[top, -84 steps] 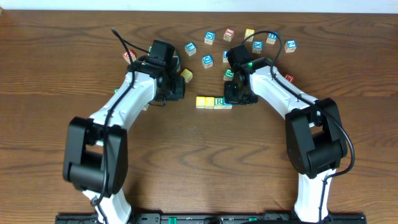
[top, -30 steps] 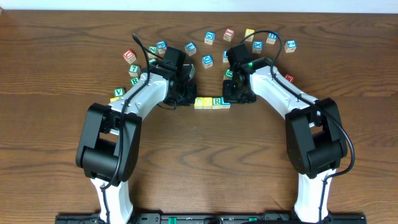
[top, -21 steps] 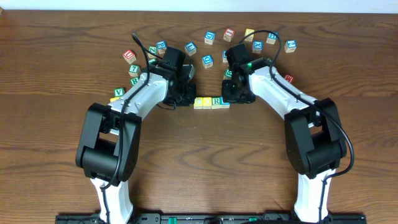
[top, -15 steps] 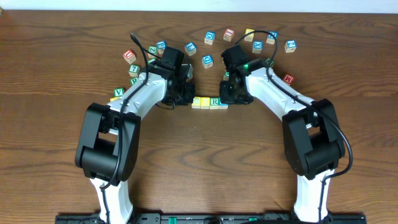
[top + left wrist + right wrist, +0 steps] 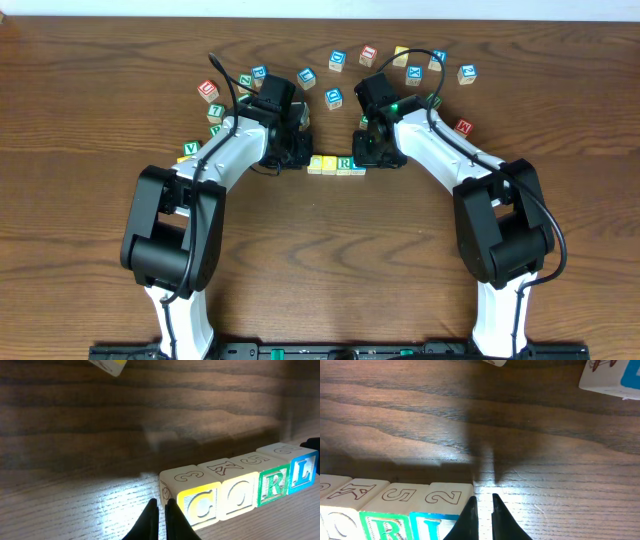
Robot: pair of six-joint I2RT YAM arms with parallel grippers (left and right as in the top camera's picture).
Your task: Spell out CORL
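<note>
The row of blocks (image 5: 335,164) is laid left-to-right between the left hand (image 5: 161,511) at C and right hand (image 5: 482,506) at L, both clenched empty.

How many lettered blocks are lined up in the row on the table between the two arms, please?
4, touching side by side: the C block, then the O block, the R block and the L block. None appears hidden.
</note>
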